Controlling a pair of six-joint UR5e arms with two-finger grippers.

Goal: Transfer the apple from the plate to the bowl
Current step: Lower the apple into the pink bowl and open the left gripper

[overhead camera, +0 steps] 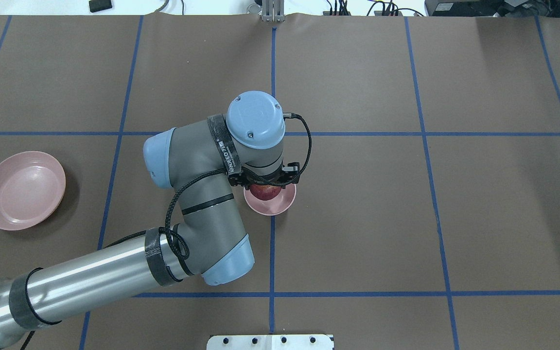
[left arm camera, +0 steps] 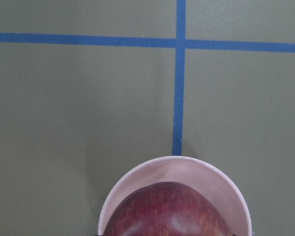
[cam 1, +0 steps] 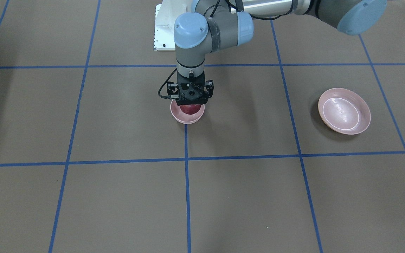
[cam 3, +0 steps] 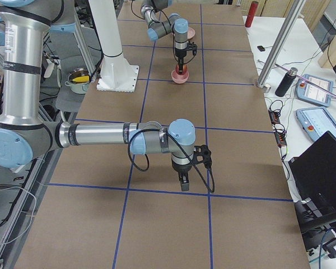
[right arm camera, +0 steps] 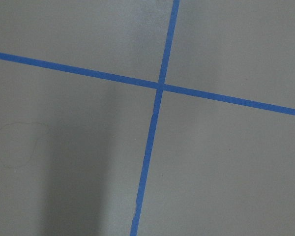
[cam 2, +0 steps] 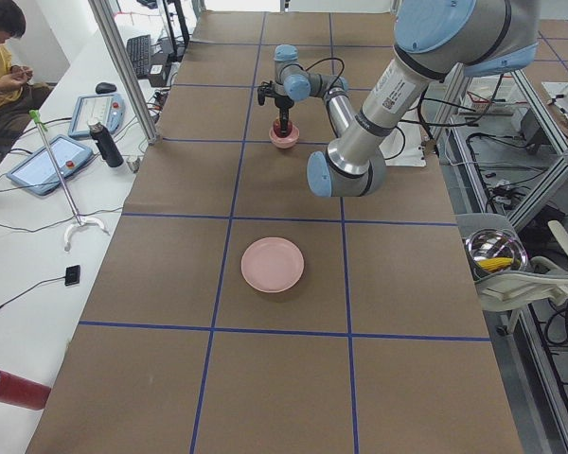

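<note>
One apple [cam 1: 188, 110], being lowered into the bowl [cam 1: 187, 119]
It is held between the left jaws [cam 1: 190, 105]; part them fully, then lift straight up.

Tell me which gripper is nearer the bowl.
Left. The left gripper hangs directly over the bowl, holding the apple; the right gripper is far off, over the table.

Even bright overhead light — soft shadow beside plate [cam 1: 344, 111], sheen on its glaze; views sharp.
</note>
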